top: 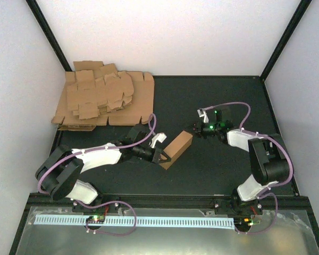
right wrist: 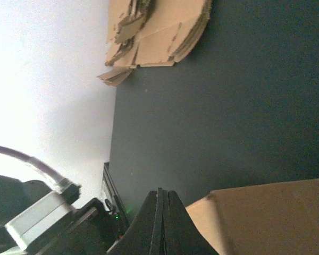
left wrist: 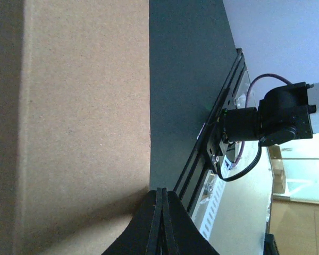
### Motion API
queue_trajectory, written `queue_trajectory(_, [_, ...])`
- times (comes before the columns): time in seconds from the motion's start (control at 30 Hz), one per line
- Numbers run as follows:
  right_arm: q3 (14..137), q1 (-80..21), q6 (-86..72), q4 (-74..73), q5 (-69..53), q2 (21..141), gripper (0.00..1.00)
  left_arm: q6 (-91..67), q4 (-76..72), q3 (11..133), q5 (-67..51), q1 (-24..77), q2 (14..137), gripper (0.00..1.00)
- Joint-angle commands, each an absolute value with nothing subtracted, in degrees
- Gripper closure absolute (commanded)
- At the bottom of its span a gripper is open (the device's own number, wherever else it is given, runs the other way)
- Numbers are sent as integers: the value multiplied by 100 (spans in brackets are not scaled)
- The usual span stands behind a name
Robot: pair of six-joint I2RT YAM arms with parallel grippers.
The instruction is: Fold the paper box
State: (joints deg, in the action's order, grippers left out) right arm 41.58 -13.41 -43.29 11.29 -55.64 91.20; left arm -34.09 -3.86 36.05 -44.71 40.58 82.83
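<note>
L gripper (top: pixel 162 156) & R gripper (top: pixel 194 129): both w/ jaws pressed together, empty, tips at the 7 and 1 o'clock ends of the paper box (top: pixel 176 149), middle of the table (top: pixel 218 167). Looks light, stiff card, prob slides if nudged; I'd pinch a flap edge, not a panel. Open room at 4–6 o'clock; sheet pile (top: pixel 103 101) at 10.
</note>
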Motion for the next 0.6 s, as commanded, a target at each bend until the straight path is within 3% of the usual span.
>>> queue_trajectory(0.0, [4083, -1323, -4243, 1183, -5442, 9578, 98, -3323, 4, 3665, -4131, 4078, 8308, 98])
queue_trajectory(0.17, [3958, -1317, -4232, 1369, -5351, 9908, 98, -3324, 106, 3763, -4109, 4086, 8209, 97])
queue_trajectory(0.4, [4017, -1318, -4087, 1090, -5242, 9572, 98, -3437, 117, 4304, -4259, 4032, 8009, 84])
queue_trajectory(0.57, [4174, -1319, -4091, 910, -5328, 9198, 98, -3424, 230, 4487, -4265, 3981, 7871, 85])
